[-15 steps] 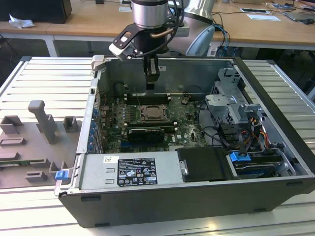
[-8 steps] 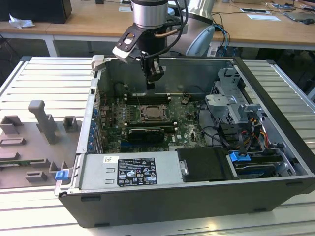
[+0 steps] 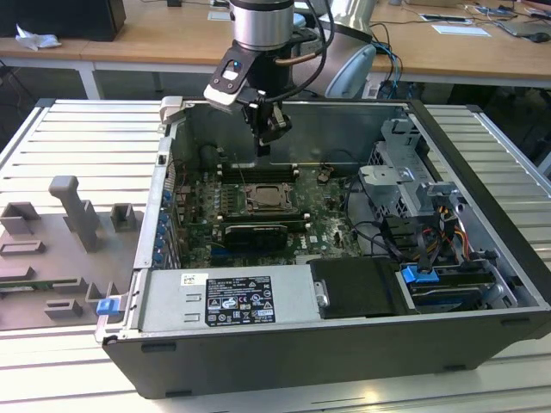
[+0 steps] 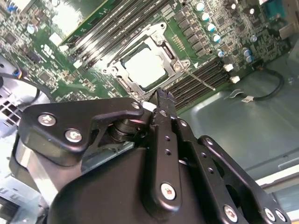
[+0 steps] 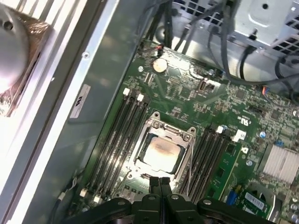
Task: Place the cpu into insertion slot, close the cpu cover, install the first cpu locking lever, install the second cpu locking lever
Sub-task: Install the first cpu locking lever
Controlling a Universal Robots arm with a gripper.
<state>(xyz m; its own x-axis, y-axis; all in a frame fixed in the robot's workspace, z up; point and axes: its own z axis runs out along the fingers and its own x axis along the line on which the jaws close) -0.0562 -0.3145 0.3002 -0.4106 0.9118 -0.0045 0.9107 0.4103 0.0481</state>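
Your hand [image 3: 264,146] hovers pinched shut and empty above the cpu [image 5: 161,151], which lies seated on the board [image 5: 187,93] with the cpu cover [image 5: 170,128] folded down around it, so nothing needs carrying.

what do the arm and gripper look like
The arm is a silver-grey cylinder with a black band, a pale blue joint cap and black cables looping beside it. The gripper is matte black, built of jointed links with silver screw heads.
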